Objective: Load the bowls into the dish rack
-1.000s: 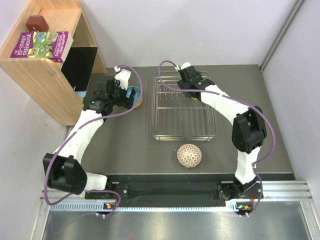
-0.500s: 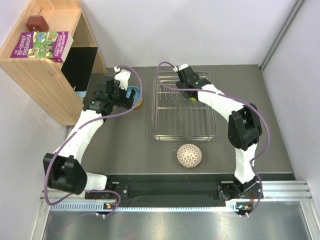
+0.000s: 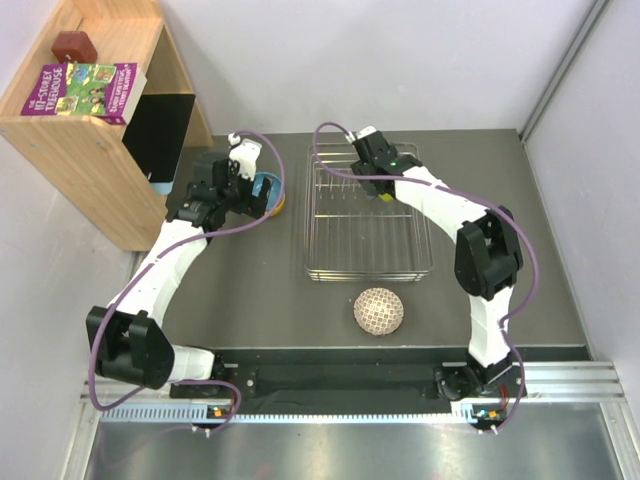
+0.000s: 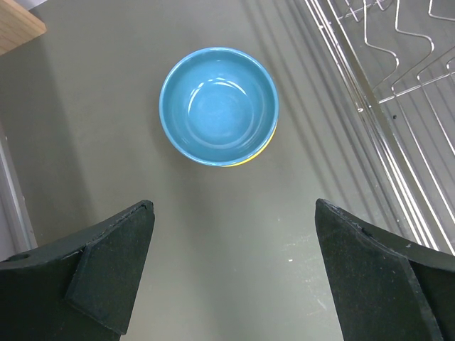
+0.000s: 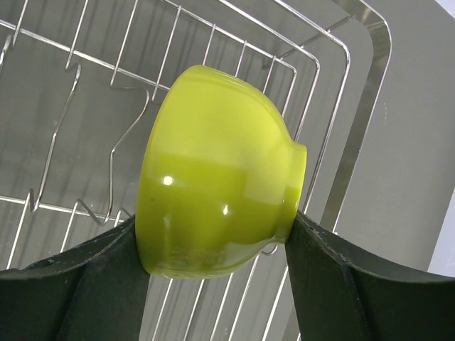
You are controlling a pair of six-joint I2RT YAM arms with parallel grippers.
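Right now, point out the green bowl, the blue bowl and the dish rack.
green bowl (image 5: 213,185), right wrist view, on its glossy side
blue bowl (image 4: 219,103), left wrist view, middle of its inside
dish rack (image 3: 365,235), top view, bare wire floor

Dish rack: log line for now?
right gripper shut on yellow-green round bowl over silver wire dish rack | left gripper open above blue round bowl

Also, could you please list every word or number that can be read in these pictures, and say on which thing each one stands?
"STOREY TREEHOUSE": on the purple cover of the book lying on the wooden shelf; the number before it is too blurred to read.
Spine of the same book: lettering too small to read.
The blue bowl, the yellow-green bowl and the dish rack: no text on them.
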